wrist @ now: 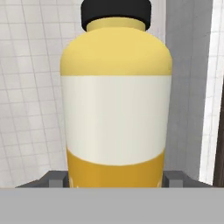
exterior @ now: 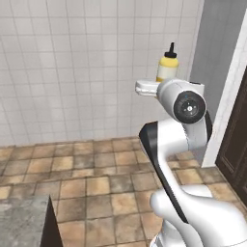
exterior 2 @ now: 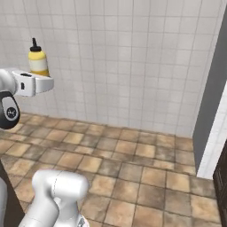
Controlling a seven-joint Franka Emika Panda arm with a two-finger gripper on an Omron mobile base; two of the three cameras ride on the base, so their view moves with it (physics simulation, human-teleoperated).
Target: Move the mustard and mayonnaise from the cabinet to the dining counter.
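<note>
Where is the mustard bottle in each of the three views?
Left base view: the mustard is upper centre-right, upright above the white arm.
Right base view: upper left, above the white hand.
Hand view: centre, very close, between the fingertips.
Shared landmark: the white tiled wall behind it.

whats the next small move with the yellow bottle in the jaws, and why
Probably keep the jaws clamped and carry the slim yellow squeeze bottle with the dark nozzle cap toward the grey marble counter corner. The bottle sits upright in the gripper, raised over bare brown floor tiles, with nothing under it to set it on.
</note>
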